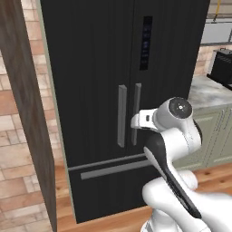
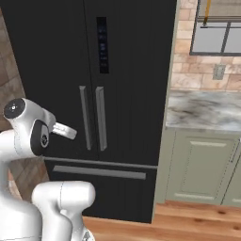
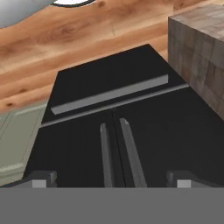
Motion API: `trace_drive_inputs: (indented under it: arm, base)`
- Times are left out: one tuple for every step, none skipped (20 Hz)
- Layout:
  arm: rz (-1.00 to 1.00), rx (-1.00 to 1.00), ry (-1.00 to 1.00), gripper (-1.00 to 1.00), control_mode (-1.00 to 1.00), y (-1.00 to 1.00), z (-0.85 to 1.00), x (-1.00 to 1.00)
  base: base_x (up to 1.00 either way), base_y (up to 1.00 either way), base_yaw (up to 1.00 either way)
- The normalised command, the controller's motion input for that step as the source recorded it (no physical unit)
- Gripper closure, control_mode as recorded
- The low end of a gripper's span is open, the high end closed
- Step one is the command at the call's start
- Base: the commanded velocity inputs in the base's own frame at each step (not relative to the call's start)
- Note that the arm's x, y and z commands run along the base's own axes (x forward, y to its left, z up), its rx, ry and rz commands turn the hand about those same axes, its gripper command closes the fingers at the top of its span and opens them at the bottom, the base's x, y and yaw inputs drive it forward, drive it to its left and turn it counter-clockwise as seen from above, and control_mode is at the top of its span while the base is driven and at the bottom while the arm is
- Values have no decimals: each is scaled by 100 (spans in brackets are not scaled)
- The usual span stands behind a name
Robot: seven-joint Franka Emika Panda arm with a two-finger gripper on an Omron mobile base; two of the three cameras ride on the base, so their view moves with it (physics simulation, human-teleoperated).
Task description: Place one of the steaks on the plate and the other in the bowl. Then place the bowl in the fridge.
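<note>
Tall black fridge [image 1: 113, 90], doors shut, grey handles; claw [image 3: 111, 179] apparently spread wide.

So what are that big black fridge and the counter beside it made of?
The fridge looks like dark brushed metal with a matte finish, judging by faint vertical streaks, though it could be painted. Its handles look like grey satin metal. The counter looks like polished marble, grey-veined.

Arm folded, elbow high; gripper [image 3: 112, 178] empty, fingers [image 3: 41, 178] wide apart.
</note>
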Motion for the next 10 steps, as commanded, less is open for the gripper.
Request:
trace_drive_inputs:
  arm:
    - [11,0,5,-100,-100,0,0,65]
    - [10,0,0,-100,-100,0,0,59]
    - [8,0,0,-100,-100,0,0,62]
    - [7,0,0,-100,-100,0,-2,61]
    - [2,0,0,-100,-100,1,-3,52]
    - [0,0,-1,-100,-100,5,-6,49]
    - [0,0,-2,-100,-100,14,-11,50]
    - [0,0,-1,-100,-100,18,-13,49]
    - [0,-1,0,-100,-100,17,-15,49]
    - [0,-1,0,-100,-100,19,-16,50]
  base:
    - [0,0,0]
    - [0,0,0]
    - [0,0,0]
    - [0,0,0]
    - [0,0,0]
    - [0,0,0]
    - [0,0,0]
    - [0,0,0]
    - [0,0,0]
    - [0,0,0]
